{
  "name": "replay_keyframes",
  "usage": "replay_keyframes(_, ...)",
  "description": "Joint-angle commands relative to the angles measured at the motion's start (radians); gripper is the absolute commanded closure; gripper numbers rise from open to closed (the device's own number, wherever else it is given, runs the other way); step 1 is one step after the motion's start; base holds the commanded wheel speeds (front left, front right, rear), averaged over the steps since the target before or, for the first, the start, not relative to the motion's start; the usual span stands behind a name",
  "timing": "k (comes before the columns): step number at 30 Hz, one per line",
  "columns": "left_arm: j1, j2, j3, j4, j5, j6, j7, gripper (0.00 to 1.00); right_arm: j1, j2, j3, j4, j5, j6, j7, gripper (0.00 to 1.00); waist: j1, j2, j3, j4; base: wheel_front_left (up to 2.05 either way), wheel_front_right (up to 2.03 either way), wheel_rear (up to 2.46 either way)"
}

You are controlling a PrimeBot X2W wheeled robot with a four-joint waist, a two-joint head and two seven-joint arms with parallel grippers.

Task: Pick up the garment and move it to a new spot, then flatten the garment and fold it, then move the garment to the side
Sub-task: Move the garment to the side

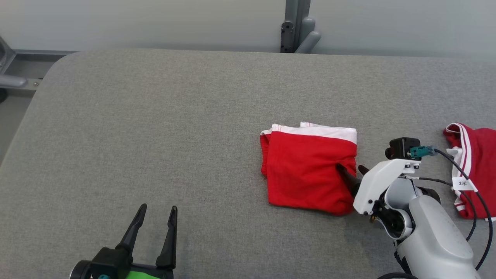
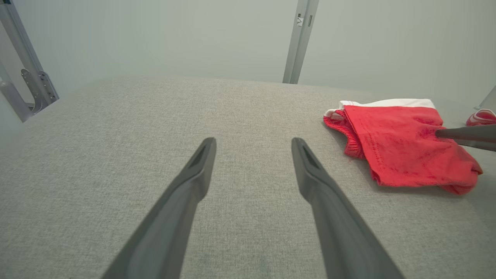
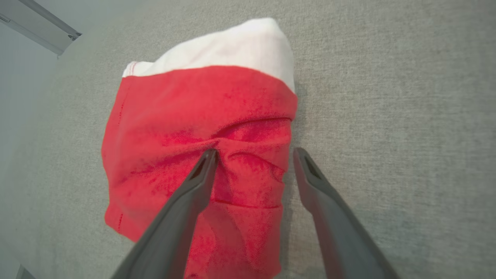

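Red folded garment (image 1: 306, 170) is lying on the table (image 1: 155, 135); my right gripper (image 1: 350, 167) is straddling its right edge, spread, gripping nothing, half hiding behind my wrist (image 1: 381, 182). My left gripper (image 1: 159, 207) is idling open, well left.

To the right of the folded red cloth garment with a white band (image 1: 306, 170), a second red garment with white stripes (image 1: 482, 155) is cut off by the head view's edge and partly covered by a small white label (image 1: 464, 183) — its shape cannot be made out. The folded garment's near right corner is hidden behind the white wrist housing (image 1: 378, 182) — and its near end is cut off in the right wrist view.
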Motion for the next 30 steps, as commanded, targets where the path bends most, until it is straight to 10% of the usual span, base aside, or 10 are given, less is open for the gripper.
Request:
replay_keyframes(1, -0.016, 0.0, 0.003, 0.001, -0.005, -0.003, -0.003, 0.0, -0.013, -0.001, -0.005, 0.011, 0.006, 0.0, -0.007, 0.0, 0.0, 0.0, 0.021, 0.022, 0.0, 0.0, 0.0)
replay_keyframes(8, -0.028, -0.004, 0.007, -0.001, -0.005, -0.003, -0.003, 0.0, -0.066, 0.007, 0.006, 0.116, 0.071, 0.0, 0.035, 0.0, 0.0, 0.0, 0.039, 0.026, 0.0, 0.0, 0.0)
replay_keyframes(10, -0.034, -0.005, 0.008, -0.004, -0.006, -0.003, -0.003, 0.0, -0.077, 0.01, 0.011, 0.128, 0.101, 0.0, 0.027, 1.0, 0.0, 0.0, 0.044, 0.02, 0.0, 0.0, 0.0)
replay_keyframes(19, -0.031, -0.006, 0.029, -0.018, -0.009, -0.003, -0.003, 0.0, -0.114, -0.024, 0.104, 0.062, 0.21, 0.0, 0.036, 1.0, 0.0, 0.0, 0.06, -0.082, 0.0, 0.0, 0.0)
replay_keyframes(30, -0.077, -0.021, 0.035, -0.032, -0.035, -0.003, -0.003, 0.0, -0.132, -0.291, 0.106, -0.195, 0.206, 0.0, 0.258, 1.0, 0.0, 0.0, 0.109, -0.214, 0.0, 0.0, 0.0)
